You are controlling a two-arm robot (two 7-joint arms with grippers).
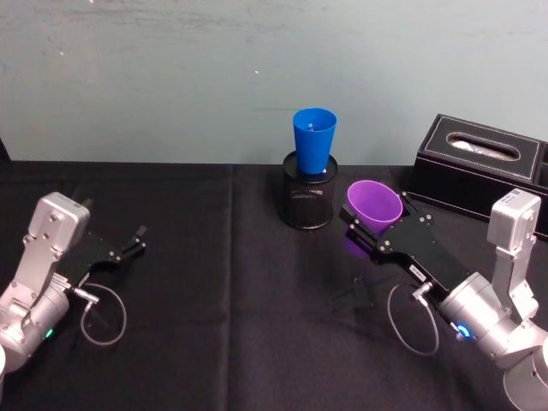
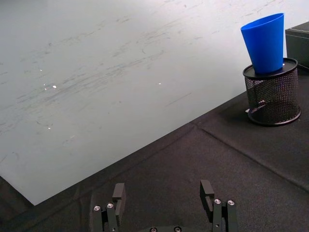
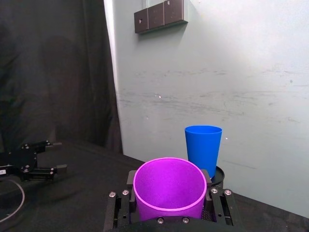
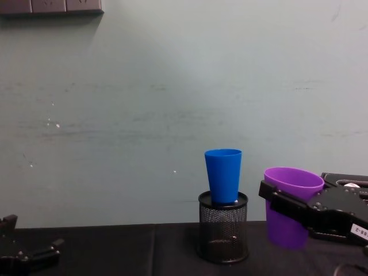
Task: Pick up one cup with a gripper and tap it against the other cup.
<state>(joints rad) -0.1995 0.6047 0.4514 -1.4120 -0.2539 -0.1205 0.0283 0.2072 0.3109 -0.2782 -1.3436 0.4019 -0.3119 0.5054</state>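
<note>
My right gripper (image 1: pixel 374 212) is shut on the purple cup (image 1: pixel 374 204), its black jaws clamping the cup's sides just under the rim (image 3: pixel 169 186). It holds the cup upright a little above the black cloth, and the cup (image 4: pixel 290 195) stands right of the blue cup with a gap between them. The blue cup (image 1: pixel 314 141) stands upright on an upturned black mesh holder (image 1: pixel 308 201) at the middle back, higher than the purple one (image 4: pixel 223 175). My left gripper (image 1: pixel 137 240) rests open near the table's left side, with nothing between its fingers (image 2: pixel 118 192).
A black tissue box (image 1: pixel 475 167) stands at the back right, close behind my right arm. The table is covered by a black cloth (image 1: pixel 231 282), with a pale wall right behind it. Cables loop beside both wrists.
</note>
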